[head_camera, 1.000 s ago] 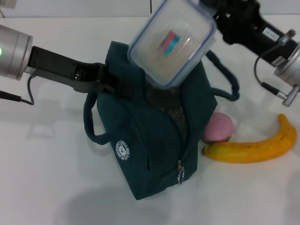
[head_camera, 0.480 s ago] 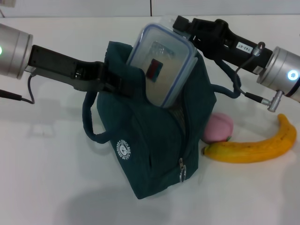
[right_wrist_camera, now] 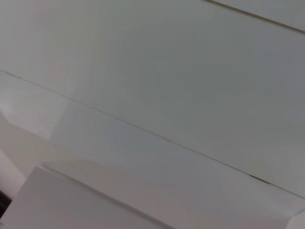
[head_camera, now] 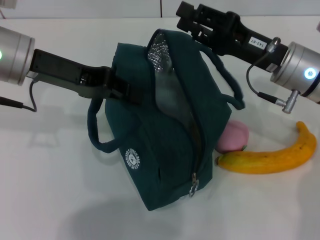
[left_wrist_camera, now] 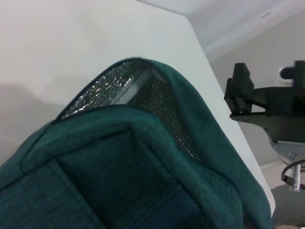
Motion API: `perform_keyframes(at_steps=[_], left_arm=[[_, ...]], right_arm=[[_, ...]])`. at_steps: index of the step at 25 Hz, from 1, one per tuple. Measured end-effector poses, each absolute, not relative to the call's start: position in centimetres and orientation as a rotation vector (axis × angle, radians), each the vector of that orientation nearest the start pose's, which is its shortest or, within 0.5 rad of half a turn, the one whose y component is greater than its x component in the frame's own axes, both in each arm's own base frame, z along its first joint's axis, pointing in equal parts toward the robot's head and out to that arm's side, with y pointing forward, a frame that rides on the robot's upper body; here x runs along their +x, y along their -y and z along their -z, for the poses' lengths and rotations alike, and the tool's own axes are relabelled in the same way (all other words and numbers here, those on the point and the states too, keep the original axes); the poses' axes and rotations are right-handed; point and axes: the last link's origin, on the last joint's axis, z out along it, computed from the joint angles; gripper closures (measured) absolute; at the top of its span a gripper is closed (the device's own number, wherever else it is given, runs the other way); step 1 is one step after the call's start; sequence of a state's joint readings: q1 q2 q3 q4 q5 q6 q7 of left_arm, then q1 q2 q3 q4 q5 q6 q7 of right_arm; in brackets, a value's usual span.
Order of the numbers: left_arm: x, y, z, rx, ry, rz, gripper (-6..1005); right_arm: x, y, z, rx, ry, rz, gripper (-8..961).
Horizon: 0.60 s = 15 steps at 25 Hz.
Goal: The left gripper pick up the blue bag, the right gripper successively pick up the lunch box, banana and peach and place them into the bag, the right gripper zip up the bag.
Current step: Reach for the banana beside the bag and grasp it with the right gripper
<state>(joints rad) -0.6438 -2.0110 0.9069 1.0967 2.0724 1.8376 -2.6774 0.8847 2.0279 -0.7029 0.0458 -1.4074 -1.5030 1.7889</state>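
Lunch box step looks finished; the banana comes next.

The left gripper (head_camera: 117, 86) pinches the rim of the blue bag (head_camera: 170, 145) at its upper left edge, holding the mouth up and agape so the silver foil lining (head_camera: 162, 50) shows. The right gripper (head_camera: 186, 16) hangs just above the bag's far rim with nothing between its fingers; they are slightly spread. No lunch box shows anywhere, and the bag's inside is hidden, so I judge it is in the bag. The banana (head_camera: 272, 155) lies on the table (head_camera: 50, 175) just right of the bag, the peach (head_camera: 233, 136) between it and the bag's side. The right arm's next move, I judge, calls for swinging down to the banana. The zipper pull (head_camera: 193, 188) hangs low, the bag unzipped.
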Motion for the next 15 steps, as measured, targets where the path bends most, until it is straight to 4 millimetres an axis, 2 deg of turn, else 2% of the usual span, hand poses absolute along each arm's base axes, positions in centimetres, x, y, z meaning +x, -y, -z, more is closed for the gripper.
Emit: perform_keyframes(at_steps=[4, 9, 11, 15], left_arm=[[-17.7, -34.5, -5.4, -2.686, 1.724, 0.336, 962], [-18.1, -34.4, -5.6, -2.678, 1.717, 0.351, 962], [-18.4, -34.4, -5.8, -2.671, 1.711, 0.365, 962], [-18.7, -34.3, -5.9, -2.662, 1.713, 0.376, 962]], right_arm=[[15.2, -37.9, 3.4, -2.352, -1.559, -1.656, 561], [15.2, -38.3, 1.2, -2.479, -1.215, -1.604, 415], [15.7, -38.4, 0.1, -2.509, -1.092, -1.553, 178], [16.2, -38.6, -2.0, -2.625, -0.848, -1.355, 116]])
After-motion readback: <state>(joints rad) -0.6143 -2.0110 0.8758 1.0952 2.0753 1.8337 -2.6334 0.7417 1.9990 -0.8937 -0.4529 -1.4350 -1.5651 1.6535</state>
